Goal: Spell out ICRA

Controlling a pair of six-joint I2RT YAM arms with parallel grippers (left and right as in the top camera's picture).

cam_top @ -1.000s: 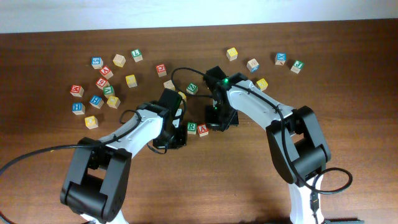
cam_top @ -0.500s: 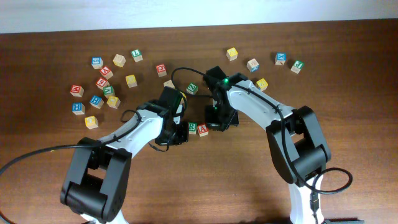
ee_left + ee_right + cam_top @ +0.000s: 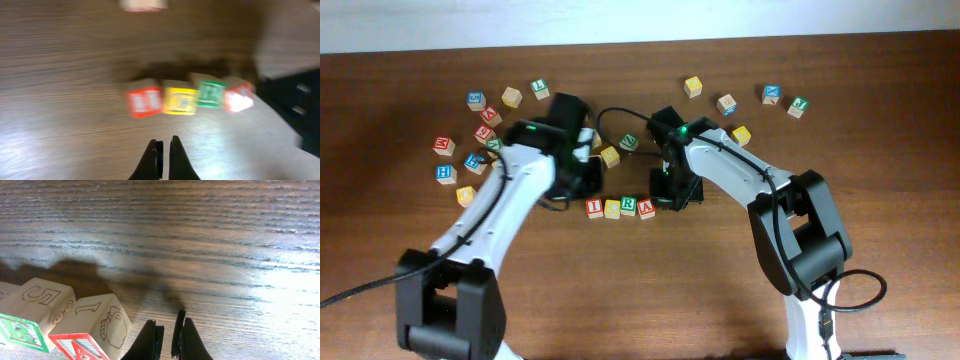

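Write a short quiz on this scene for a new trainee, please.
1. True or false: the row of blocks has four blocks.
2. In the left wrist view, the second block from the left is: A) blue, B) yellow, C) white?
3. Fill in: the left gripper holds ____.
Key: 1 true; 2 B, the yellow block; 3 nothing.

**Q:** Work surface?
**A:** 1 table (image 3: pixel 620 300) of dark brown wood, its grain running left to right ahead of the fingers (image 3: pixel 192 339) of the right gripper (image 3: pixel 168 339).

**Q:** Beyond it?
**A:** 1 pale strip (image 3: pixel 640 20) along the table's far edge in the overhead view. Wall or floor: cannot tell.

**Q:** Light?
**A:** Bright glare (image 3: pixel 285 292) on the wood, right of those fingers. 1 dark shadow (image 3: pixel 85 272) left of them.
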